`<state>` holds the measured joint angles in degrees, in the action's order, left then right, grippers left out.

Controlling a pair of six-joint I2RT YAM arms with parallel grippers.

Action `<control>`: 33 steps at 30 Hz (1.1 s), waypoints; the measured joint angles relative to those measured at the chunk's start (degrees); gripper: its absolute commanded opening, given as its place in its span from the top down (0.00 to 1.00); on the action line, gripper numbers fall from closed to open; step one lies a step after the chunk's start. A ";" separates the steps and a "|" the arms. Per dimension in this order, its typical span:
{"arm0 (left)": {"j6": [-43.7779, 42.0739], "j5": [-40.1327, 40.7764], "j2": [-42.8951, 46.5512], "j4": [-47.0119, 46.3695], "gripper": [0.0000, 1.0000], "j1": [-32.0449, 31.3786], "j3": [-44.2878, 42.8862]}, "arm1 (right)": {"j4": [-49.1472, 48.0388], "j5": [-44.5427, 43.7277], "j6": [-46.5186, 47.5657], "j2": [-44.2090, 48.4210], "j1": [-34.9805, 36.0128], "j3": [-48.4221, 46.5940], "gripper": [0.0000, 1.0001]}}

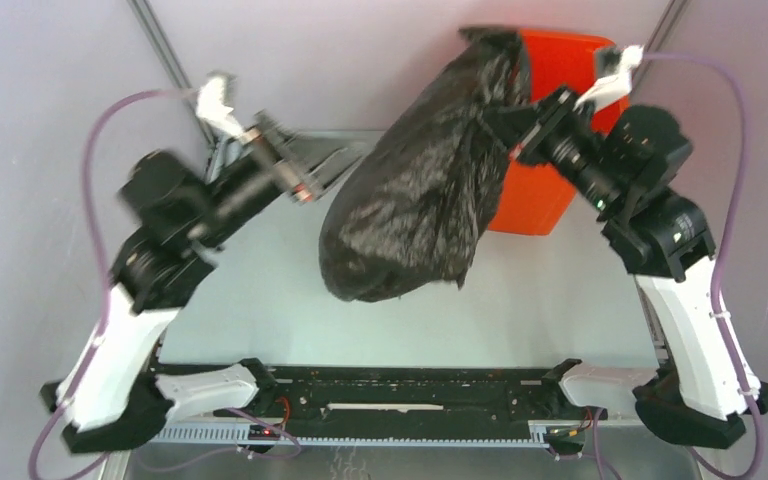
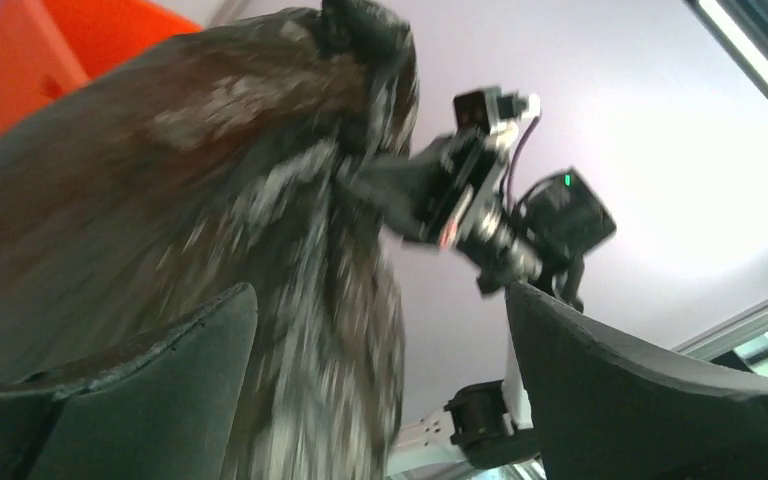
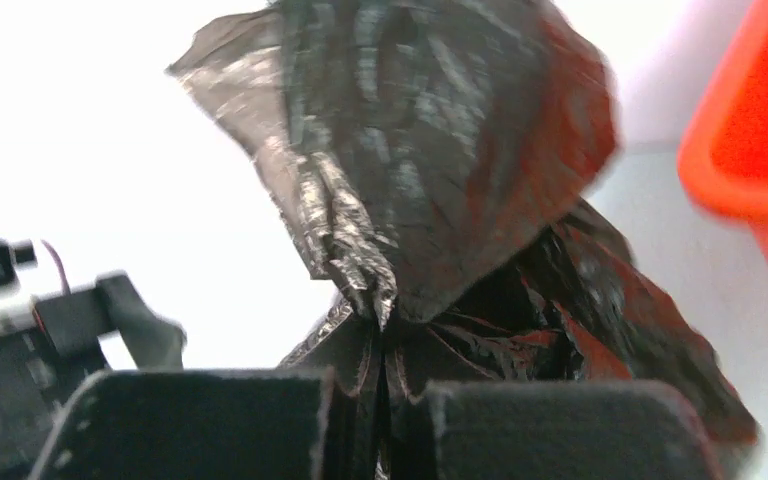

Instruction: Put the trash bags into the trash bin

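Left gripper [image 1: 322, 172] is open, its fingers [image 2: 160, 380] spread wide and holding nothing, just beside the trash bag [image 1: 410, 190]. The bag hangs clear of the table [image 1: 260, 300]. Its glossy bulk sags left of the trash bin [image 1: 538, 205], and only its gathered top overlaps the bin's rim in the top external view.

The right gripper [image 1: 516, 122] carries it alone, with its fingers [image 3: 560, 430] clamped on a thin pinch of film at the neck [image 3: 385, 330]. The orange bin stands at the far right of the table, behind the bag, with none of the bag inside it yet.

To finish the drop cleanly, the right arm likely needs to raise the bag and swing it right until the sagging bottom hangs over the opening, then lower it bottom first. The free left gripper could nudge the bulge inward. The bag looks wider than the bin, so a hasty lowering could snag it on the rim or tip the bin.
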<state>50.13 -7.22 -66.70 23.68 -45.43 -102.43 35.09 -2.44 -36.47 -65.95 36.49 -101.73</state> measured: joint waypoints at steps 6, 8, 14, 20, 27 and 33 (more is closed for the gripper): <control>-4.61 7.78 22.49 1.09 0.02 0.24 13.11 | -3.26 9.66 -5.40 -13.86 -9.49 -26.56 1.00; -4.72 10.03 26.97 1.27 0.04 0.24 15.50 | -4.92 13.11 -8.39 -17.99 -12.72 -35.15 1.00; -4.76 15.67 24.15 8.66 0.07 0.74 15.06 | -9.60 18.05 -16.46 -14.60 -24.81 -35.17 1.00; -5.44 13.92 10.82 11.19 0.03 8.50 6.51 | -5.46 20.31 -15.76 2.16 -27.89 -20.02 1.00; -1.53 8.22 -3.32 1.73 0.06 11.69 1.60 | 10.99 15.87 -6.01 17.84 -27.89 -16.72 1.00; -0.70 5.97 -22.67 -3.74 0.06 9.27 -12.61 | 22.75 9.99 1.27 22.49 -27.89 -15.32 1.00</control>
<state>49.43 -1.26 -89.36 19.94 -36.16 -115.04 57.84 7.55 -35.20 -43.46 8.60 -117.05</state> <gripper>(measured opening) 0.943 0.007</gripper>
